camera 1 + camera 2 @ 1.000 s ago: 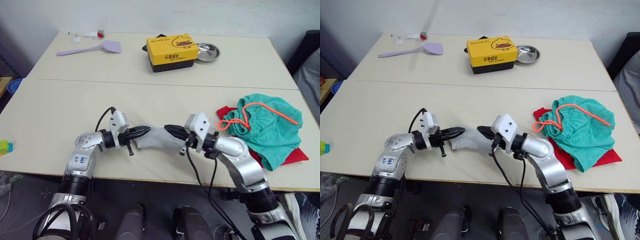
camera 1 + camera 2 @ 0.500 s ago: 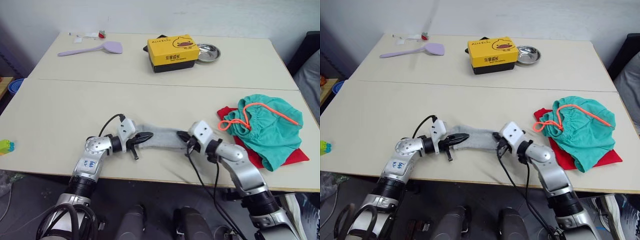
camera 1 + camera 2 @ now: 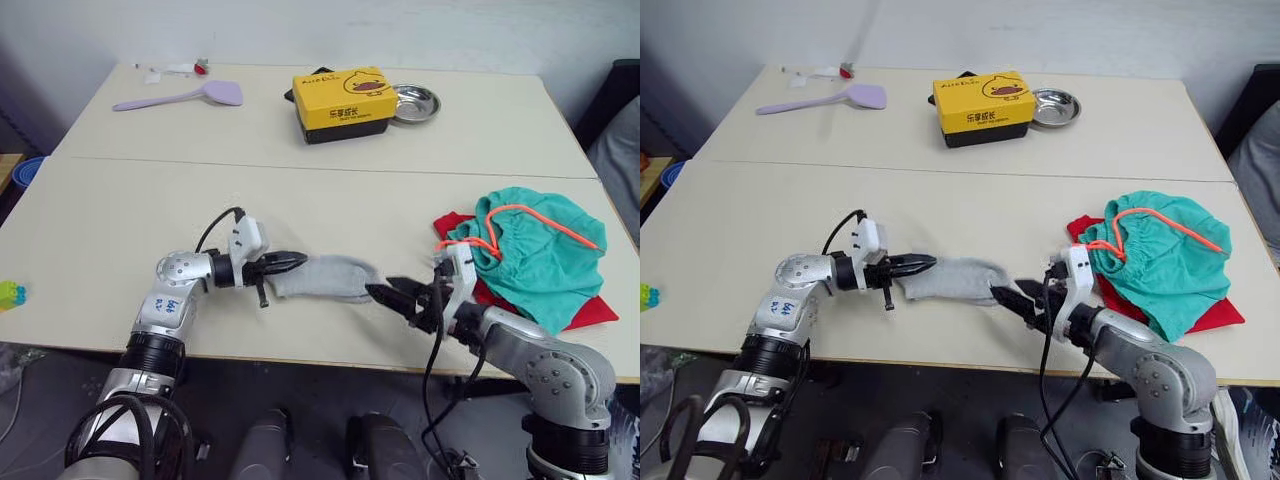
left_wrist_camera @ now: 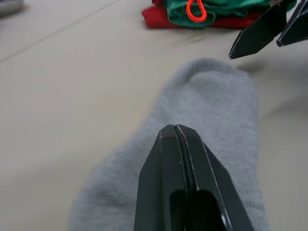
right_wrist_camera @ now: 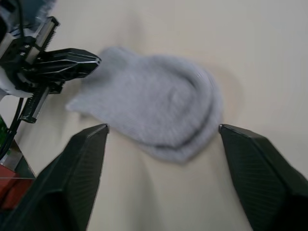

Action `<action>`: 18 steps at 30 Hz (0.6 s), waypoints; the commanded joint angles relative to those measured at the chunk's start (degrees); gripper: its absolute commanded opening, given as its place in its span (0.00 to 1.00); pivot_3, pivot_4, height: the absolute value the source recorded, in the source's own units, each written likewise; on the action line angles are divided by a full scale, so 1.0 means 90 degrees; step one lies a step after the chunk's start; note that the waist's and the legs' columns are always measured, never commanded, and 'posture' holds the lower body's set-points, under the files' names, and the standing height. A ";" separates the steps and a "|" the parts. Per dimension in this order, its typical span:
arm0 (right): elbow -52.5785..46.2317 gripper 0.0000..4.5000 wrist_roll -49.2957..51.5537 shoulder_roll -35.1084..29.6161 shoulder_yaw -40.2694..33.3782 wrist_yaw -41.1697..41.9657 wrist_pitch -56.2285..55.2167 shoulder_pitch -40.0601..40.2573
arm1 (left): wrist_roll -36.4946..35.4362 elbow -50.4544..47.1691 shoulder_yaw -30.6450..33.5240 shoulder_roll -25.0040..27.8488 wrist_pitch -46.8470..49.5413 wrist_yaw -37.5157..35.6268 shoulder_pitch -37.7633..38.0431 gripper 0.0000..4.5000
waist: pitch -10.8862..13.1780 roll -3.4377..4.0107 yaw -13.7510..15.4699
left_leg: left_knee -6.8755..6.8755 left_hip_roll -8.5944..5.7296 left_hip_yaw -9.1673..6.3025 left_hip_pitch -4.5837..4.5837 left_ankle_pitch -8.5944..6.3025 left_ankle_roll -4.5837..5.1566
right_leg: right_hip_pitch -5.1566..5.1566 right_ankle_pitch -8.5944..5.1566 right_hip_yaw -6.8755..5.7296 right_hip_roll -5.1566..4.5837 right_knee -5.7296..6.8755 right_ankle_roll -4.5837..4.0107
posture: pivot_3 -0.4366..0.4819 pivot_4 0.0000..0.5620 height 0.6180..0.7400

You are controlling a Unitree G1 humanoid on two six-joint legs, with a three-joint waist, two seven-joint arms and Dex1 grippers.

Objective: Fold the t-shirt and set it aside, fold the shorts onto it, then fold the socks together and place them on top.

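Note:
The light grey socks (image 3: 325,278) lie flat near the table's front edge, also seen as socks (image 5: 159,103). My left gripper (image 3: 297,262) is shut on their left end, and its closed fingers (image 4: 175,159) lie over the knit. Just off the socks' right end, my right gripper (image 3: 396,296) stands wide open and apart from them, with its fingers (image 5: 82,163) spread. The teal shorts (image 3: 530,250) with an orange drawstring sit bunched on the red t-shirt (image 3: 592,312) at the right edge.
At the back stand a yellow box (image 3: 343,100) and a metal bowl (image 3: 415,102), with a purple spatula (image 3: 185,97) at the back left. A seam (image 3: 150,160) crosses the table. A small toy block (image 3: 10,293) sits off the left side.
My right gripper has opened, let go of the socks' right end and drawn back to the right. The socks have settled on the table, with the left gripper still at their left end.

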 commanded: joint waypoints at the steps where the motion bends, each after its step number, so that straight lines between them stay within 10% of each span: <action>1: 0.0084 1.00 0.0162 0.0352 -0.0105 -0.0672 0.0328 -0.0284 | 0.0014 0.0128 0.0104 0.0091 -0.0309 -0.0128 -0.0108 0.00 | 0.0000 0.0000 -0.0012 | -0.0006 0.0001 0.0007 0.0000 0.0000 0.0001 | -0.0010 0.0000 0.0009 0.0002 0.0007 0.0000 | 0.48 0.27 1.00; 9: 0.0983 0.96 0.0280 0.1764 -0.0474 -0.1826 0.0739 -0.0885 | 0.0146 0.0324 -0.0111 -0.0229 -0.0450 -0.0121 -0.0073 0.00 | -0.0015 -0.0024 -0.0054 | -0.0018 0.0004 0.0045 -0.0001 -0.0001 0.0013 | -0.0050 0.0000 0.0053 0.0002 0.0036 0.0000 | 0.48 0.27 1.00; 18: 0.1249 0.30 0.0634 0.1801 -0.0868 -0.2009 0.0889 -0.1218 | 0.0284 0.0385 -0.0140 -0.0431 -0.0521 0.0088 -0.0036 0.00 | -0.0020 -0.0031 -0.0147 | -0.0041 0.0011 0.0079 0.0003 -0.0007 0.0026 | -0.0077 0.0000 0.0087 0.0007 0.0046 0.0000 | 0.48 0.27 1.00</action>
